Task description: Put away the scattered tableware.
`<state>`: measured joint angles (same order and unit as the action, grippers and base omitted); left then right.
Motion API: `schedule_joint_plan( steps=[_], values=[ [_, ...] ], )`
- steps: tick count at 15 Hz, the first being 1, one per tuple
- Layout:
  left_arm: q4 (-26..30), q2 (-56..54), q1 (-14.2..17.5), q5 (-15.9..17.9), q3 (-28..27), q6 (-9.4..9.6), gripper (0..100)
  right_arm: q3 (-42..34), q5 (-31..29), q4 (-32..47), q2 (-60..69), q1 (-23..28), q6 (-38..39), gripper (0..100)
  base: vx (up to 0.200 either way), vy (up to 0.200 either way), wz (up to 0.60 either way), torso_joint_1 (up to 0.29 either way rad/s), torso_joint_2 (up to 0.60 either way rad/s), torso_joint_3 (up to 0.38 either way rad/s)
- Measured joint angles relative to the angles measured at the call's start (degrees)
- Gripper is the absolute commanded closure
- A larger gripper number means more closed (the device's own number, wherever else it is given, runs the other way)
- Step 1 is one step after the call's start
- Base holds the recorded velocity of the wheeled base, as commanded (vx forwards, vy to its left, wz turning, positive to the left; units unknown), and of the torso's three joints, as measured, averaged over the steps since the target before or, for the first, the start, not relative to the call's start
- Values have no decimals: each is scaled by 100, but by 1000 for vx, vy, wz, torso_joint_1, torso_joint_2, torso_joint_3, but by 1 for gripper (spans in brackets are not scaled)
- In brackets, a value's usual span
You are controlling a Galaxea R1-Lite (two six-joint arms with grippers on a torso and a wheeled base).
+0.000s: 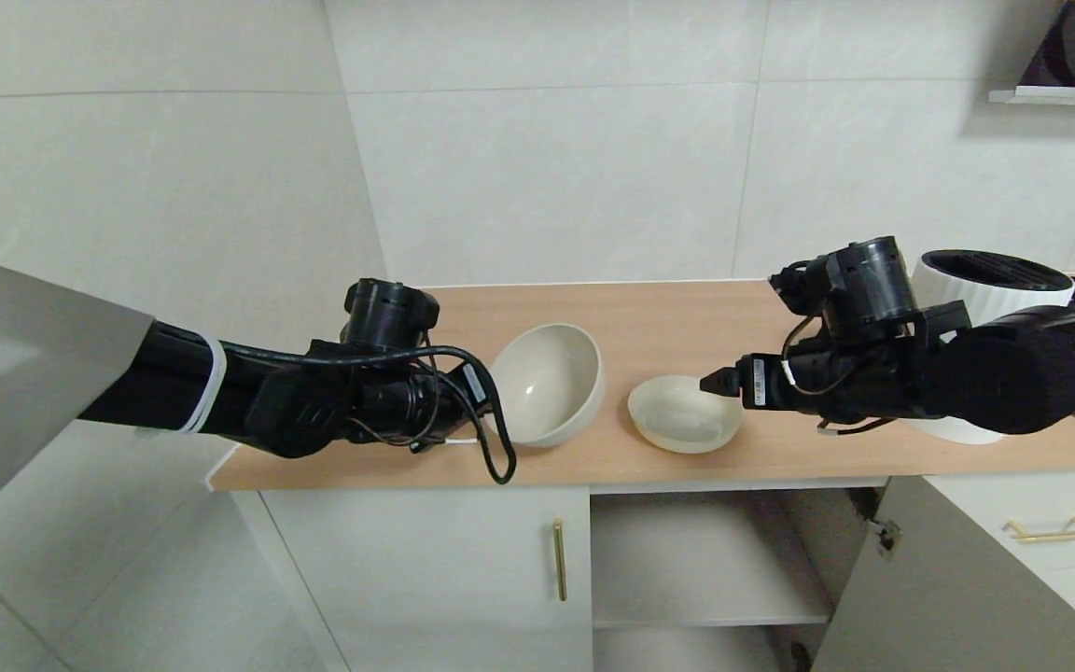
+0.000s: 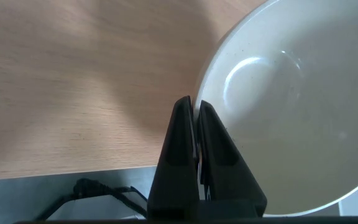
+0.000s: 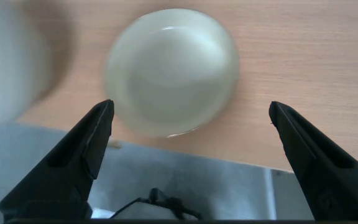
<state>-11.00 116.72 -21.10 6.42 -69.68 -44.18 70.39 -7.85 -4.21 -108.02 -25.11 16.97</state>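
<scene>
Our left claw [image 2: 196, 109] clamps the big bowl [image 2: 291, 118] (tilted); the small bowl [image 3: 173, 62] lies before our spread right claw [image 3: 190, 106].

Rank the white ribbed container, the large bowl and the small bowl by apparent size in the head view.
1. white ribbed container: largest, though partly hidden.
2. large bowl: tilted up on its side.
3. small bowl: nearly as wide but shallower, so it is a close call.

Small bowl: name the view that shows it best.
Right wrist view: the small bowl shows whole, from above, inside visible. Head view gives it at a slant, farther off. Left wrist view faces the big bowl.
</scene>
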Motion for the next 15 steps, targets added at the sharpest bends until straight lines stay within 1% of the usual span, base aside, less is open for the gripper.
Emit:
schedule_joint_plan(
  steps=[2, 4, 5, 9, 15],
  values=[
    [5, -29, 0, 0, 6, 0, 100, 139, -539, 0, -265, -18, -2, 0, 0, 0, 0, 0, 0, 0],
    [7, -33, 2, -2, 6, 0, 100, 295, -950, 0, -590, -33, 0, 0, 0, 0, 0, 0, 0, 0],
    [5, -38, 2, -2, 6, 0, 100, 378, -1053, 0, -755, -38, 13, 0, 0, 0, 0, 0, 0, 0],
    [5, -52, 2, -2, 6, 0, 100, 511, -1079, -11, -1102, -44, 101, 0, 0, 0, 0, 0, 0, 0],
    [2, -55, -1, -2, 17, 0, 100, 519, -1048, -132, -1248, -44, 166, 0, 0, 0, 0, 0, 0, 0]
  ],
)
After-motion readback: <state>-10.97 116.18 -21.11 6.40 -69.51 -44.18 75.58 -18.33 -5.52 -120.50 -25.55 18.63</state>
